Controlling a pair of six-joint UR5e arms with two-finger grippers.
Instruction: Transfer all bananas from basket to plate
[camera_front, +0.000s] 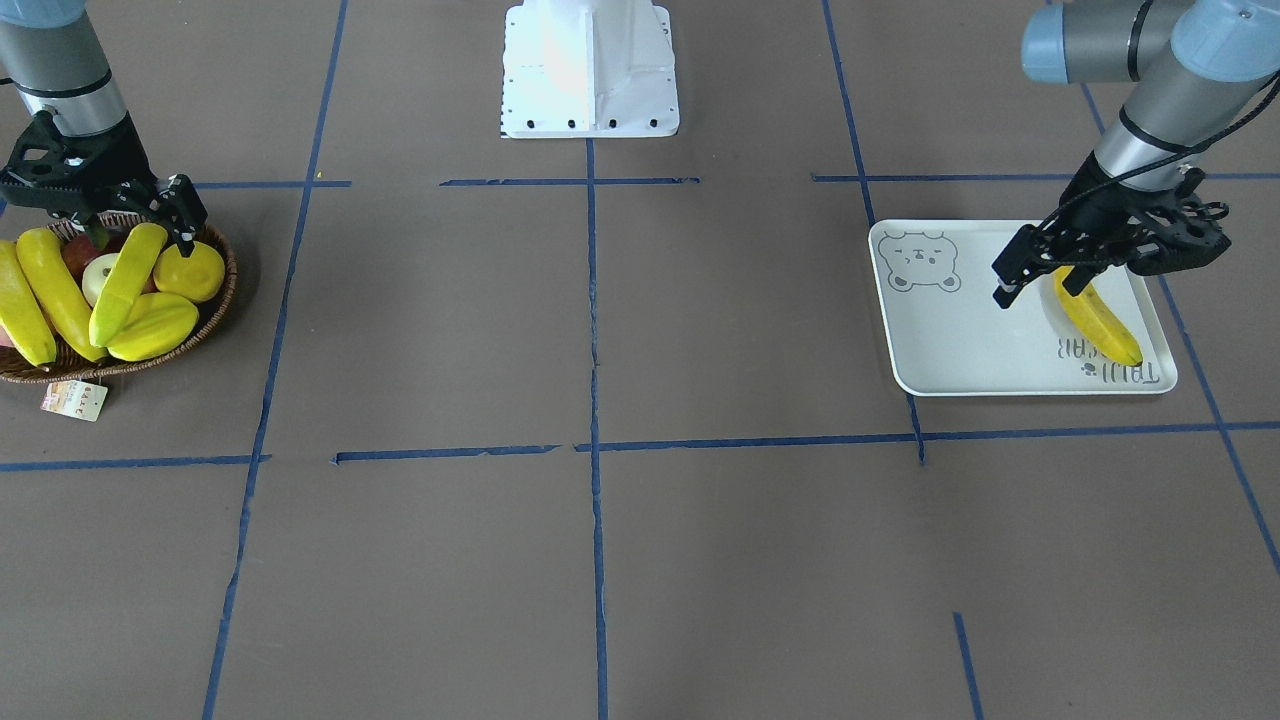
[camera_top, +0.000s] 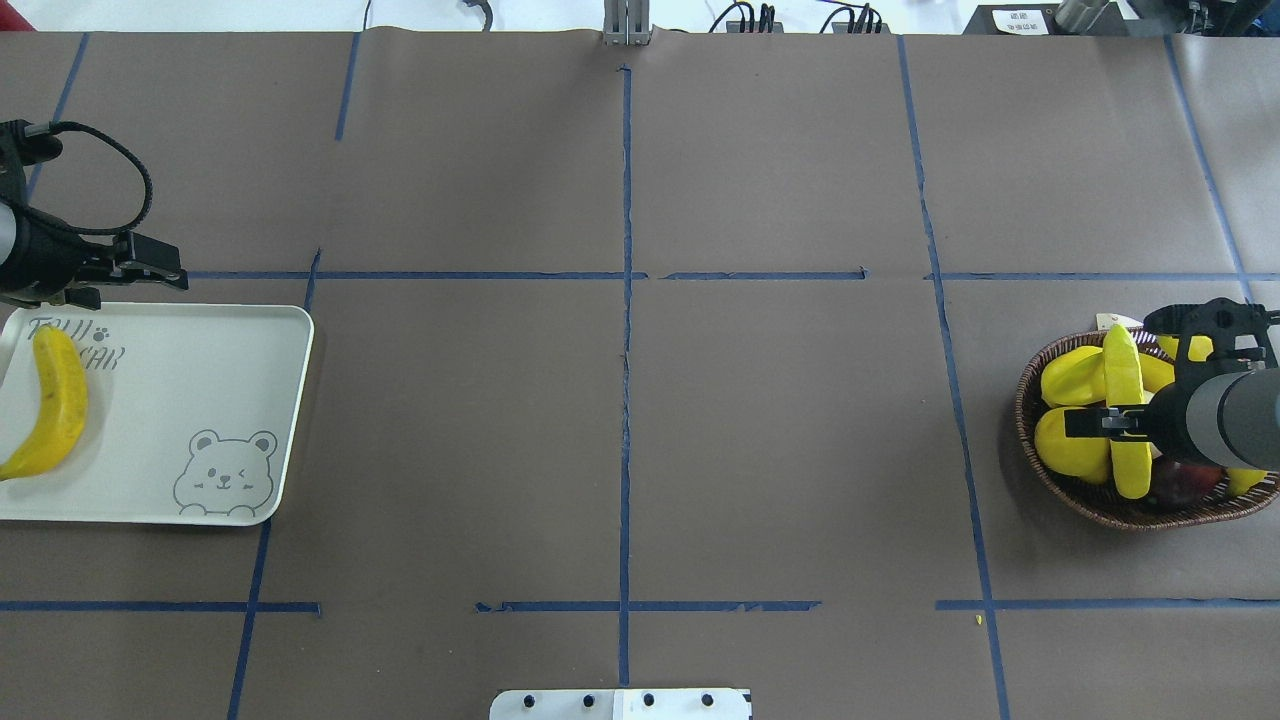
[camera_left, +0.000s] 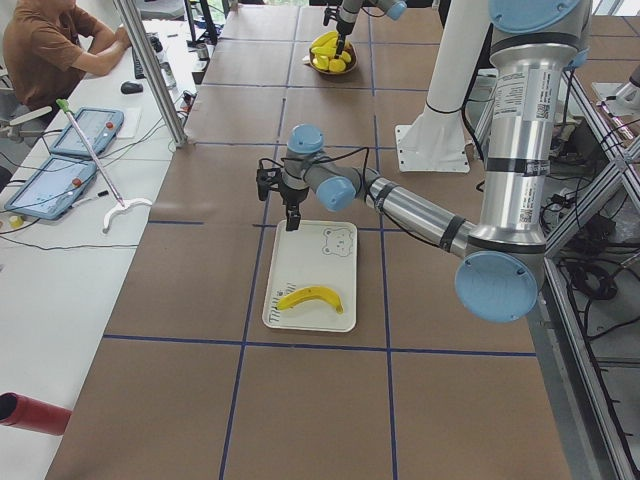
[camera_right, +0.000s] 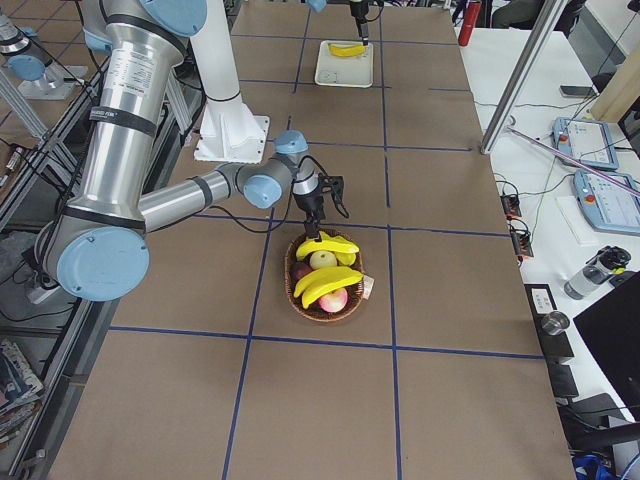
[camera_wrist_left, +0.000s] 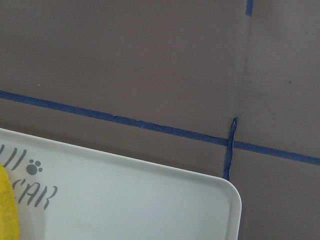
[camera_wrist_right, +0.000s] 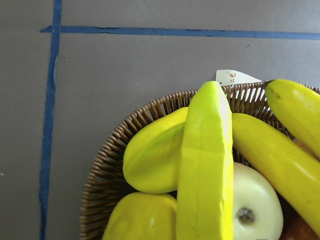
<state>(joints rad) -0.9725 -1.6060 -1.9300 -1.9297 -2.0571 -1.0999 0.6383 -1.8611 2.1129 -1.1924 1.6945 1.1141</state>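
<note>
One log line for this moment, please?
plate: one banana | basket: three bananas | left gripper: open, near plate | right gripper: at topmost banana, grip unclear

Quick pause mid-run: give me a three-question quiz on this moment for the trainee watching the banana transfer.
1. Count: how many bananas lie on the plate?
2. True or false: the basket stands on the robot's left.
3. The right gripper hangs over: A the basket, B the plate, C bare table.
Key: 1 one; 2 false, it is on the robot's right; 3 A.
</note>
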